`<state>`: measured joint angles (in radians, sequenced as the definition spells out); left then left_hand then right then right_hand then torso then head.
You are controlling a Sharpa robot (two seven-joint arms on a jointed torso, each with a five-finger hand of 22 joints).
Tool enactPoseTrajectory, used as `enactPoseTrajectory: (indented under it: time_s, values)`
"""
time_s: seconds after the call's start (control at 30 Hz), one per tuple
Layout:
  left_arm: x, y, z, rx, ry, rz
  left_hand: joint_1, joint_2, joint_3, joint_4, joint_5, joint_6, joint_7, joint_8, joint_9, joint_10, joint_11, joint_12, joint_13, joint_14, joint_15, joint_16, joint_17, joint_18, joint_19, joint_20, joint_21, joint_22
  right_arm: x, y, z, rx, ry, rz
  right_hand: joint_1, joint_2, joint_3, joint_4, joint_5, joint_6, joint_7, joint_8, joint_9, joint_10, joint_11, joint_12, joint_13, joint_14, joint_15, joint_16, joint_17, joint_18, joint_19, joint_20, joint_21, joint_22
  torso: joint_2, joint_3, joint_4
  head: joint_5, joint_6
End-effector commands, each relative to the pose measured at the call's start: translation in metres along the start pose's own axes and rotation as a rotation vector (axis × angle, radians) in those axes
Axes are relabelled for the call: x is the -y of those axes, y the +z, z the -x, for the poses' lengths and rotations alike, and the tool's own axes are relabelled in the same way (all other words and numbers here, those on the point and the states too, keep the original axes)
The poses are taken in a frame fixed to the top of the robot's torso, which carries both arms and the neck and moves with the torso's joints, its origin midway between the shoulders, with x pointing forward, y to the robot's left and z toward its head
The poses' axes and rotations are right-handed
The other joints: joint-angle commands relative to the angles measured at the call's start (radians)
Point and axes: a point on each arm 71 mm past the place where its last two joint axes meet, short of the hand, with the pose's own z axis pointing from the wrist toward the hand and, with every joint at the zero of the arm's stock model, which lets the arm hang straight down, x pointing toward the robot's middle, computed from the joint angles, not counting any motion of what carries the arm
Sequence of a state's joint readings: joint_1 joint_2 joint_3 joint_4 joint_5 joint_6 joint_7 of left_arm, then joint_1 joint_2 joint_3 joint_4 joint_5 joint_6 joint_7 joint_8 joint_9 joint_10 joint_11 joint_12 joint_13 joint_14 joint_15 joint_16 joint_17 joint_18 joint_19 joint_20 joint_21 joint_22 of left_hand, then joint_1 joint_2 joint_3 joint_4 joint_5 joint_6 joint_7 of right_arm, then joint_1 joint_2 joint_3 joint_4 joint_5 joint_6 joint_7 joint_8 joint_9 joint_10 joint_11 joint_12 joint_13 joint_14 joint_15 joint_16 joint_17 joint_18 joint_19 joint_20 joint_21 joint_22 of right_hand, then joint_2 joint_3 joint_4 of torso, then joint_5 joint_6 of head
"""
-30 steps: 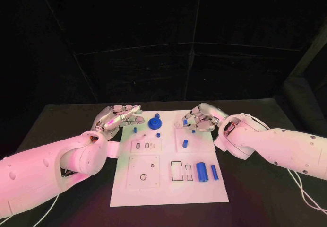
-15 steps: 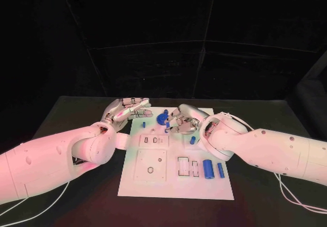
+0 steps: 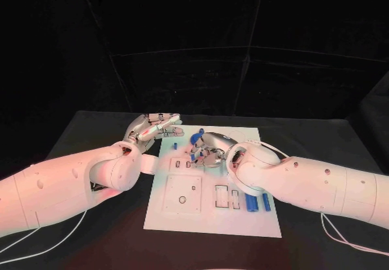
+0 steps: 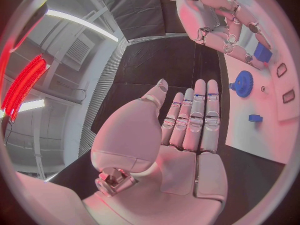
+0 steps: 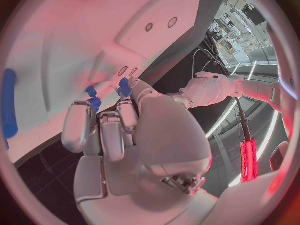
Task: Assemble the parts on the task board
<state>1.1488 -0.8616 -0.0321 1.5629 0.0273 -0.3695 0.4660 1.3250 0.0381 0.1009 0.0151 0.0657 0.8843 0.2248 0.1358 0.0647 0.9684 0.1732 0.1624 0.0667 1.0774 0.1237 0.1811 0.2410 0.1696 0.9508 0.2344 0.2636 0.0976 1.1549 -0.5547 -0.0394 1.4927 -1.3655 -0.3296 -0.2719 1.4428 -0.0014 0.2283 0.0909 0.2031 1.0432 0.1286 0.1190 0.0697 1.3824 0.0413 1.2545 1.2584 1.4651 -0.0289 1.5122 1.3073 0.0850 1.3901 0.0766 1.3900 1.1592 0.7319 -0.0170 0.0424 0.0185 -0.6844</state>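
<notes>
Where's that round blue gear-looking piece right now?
In the head view the blue gear sits at the far end of the task board, just beyond the right hand and right of the left hand.

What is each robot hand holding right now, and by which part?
The right robot hand pinches a small blue part at its fingertips, gripping its near end. The left robot hand holds nothing, its fingers straight, beside the task board.

matt white plastic-looking task board (image 3: 212, 216); smooth blue plastic parts, e.g. gear (image 4: 242, 82); glossy white arm shells; metallic hands, left (image 4: 187, 117) & right (image 5: 109, 127); matt black table (image 3: 97, 225).
</notes>
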Motion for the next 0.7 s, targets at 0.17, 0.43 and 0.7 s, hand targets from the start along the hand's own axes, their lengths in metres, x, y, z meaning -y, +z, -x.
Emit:
enactPoseTrajectory:
  time_s: [0.17, 0.43, 0.7]
  values:
    - [0.002, 0.001, 0.0, 0.005, -0.003, -0.016, -0.001, 0.005, 0.0, -0.005, -0.001, 0.004, 0.002, -0.006, 0.0, 0.003, 0.004, -0.006, 0.0, 0.005, 0.003, -0.006, 0.001, 0.013, 0.006, 0.001, -0.007, -0.001, -0.003, 0.004, -0.007, -0.021, -0.057, 0.002, -0.013, -0.005, 0.007, 0.0, -0.004, 0.017, -0.005, 0.003, 0.001, -0.005, -0.005, -0.006, 0.001, 0.078, -0.007, 0.001, 0.13, -0.005, 0.002, -0.006, 0.004, 0.002, 0.0, 0.0001, -0.001, 0.007, -0.003]
    - [0.002, 0.001, -0.001, 0.002, -0.005, -0.014, -0.001, 0.005, 0.0, -0.005, -0.001, 0.004, 0.002, -0.006, 0.0, 0.003, 0.004, -0.006, 0.0, 0.005, 0.003, -0.006, 0.001, 0.013, 0.006, 0.001, -0.007, -0.001, -0.001, 0.007, -0.013, -0.046, -0.065, -0.006, -0.022, -0.012, 0.008, 0.0, -0.005, 0.017, -0.005, 0.002, 0.001, -0.005, -0.004, -0.007, 0.0, 0.078, -0.007, 0.001, 0.13, -0.005, 0.001, -0.006, 0.003, 0.0, 0.0, 0.0009, -0.002, 0.007, -0.008]
    - [0.001, 0.001, -0.001, -0.001, -0.006, -0.01, -0.001, 0.004, 0.0, -0.006, -0.001, 0.005, 0.002, -0.006, 0.0, 0.004, 0.003, -0.006, 0.0, 0.005, 0.003, -0.007, 0.001, 0.013, 0.007, 0.001, -0.007, -0.002, 0.0, 0.008, -0.017, -0.061, -0.075, -0.008, -0.028, -0.017, 0.008, 0.0, -0.006, 0.017, -0.004, 0.0, 0.0, -0.007, -0.004, -0.01, -0.002, 0.077, -0.007, -0.001, 0.127, -0.005, 0.0, -0.006, 0.002, -0.002, 0.001, 0.0011, -0.0017, 0.006, -0.006]
